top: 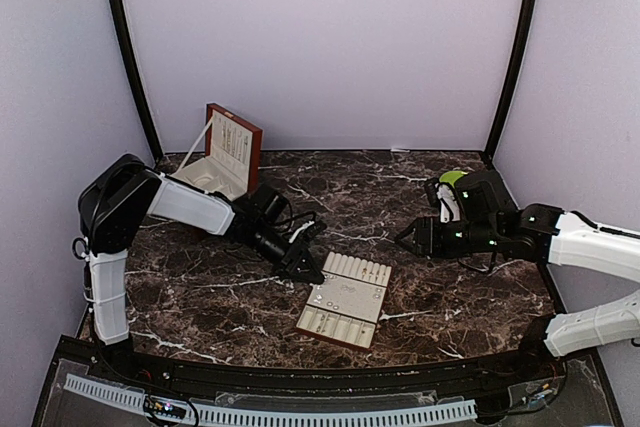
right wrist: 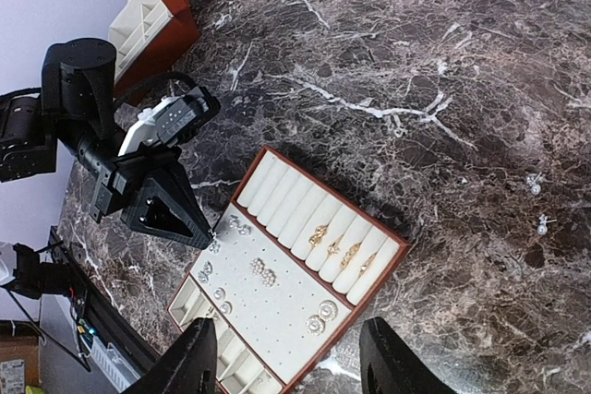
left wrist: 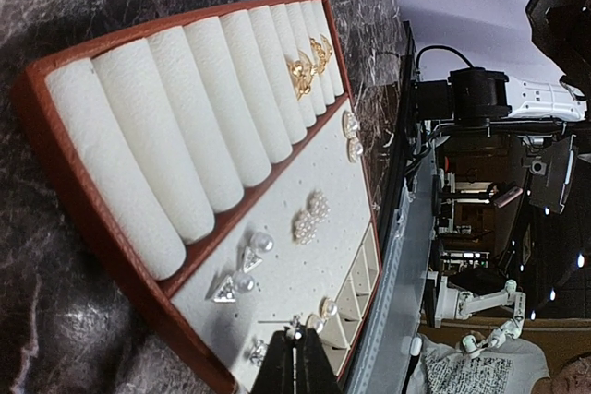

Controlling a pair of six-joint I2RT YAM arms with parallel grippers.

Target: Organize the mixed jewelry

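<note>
Over the tray's (left wrist: 138, 163) perforated panel, our left gripper (left wrist: 295, 357) pinches a tiny stud (left wrist: 295, 326), low enough to seat it; our right gripper (right wrist: 295, 366) hangs spread wide, while two loose earrings (right wrist: 534, 184) wait on the marble (right wrist: 462, 62)

A dark brown, white-veined marble-patterned surface (top: 440, 297) forms the floor of the enclosure. Plain pale lilac wall panels (top: 320, 47) rise behind it and on both its sides, evenly lit. Thin black curved poles (top: 128, 57) stand at the surface's two far corners. A white slotted plastic strip (top: 300, 415) on a black rail runs along its near edge. Beyond that edge, the left wrist view shows a dim room with small bright lights (left wrist: 580, 260), perhaps a workshop.
</note>
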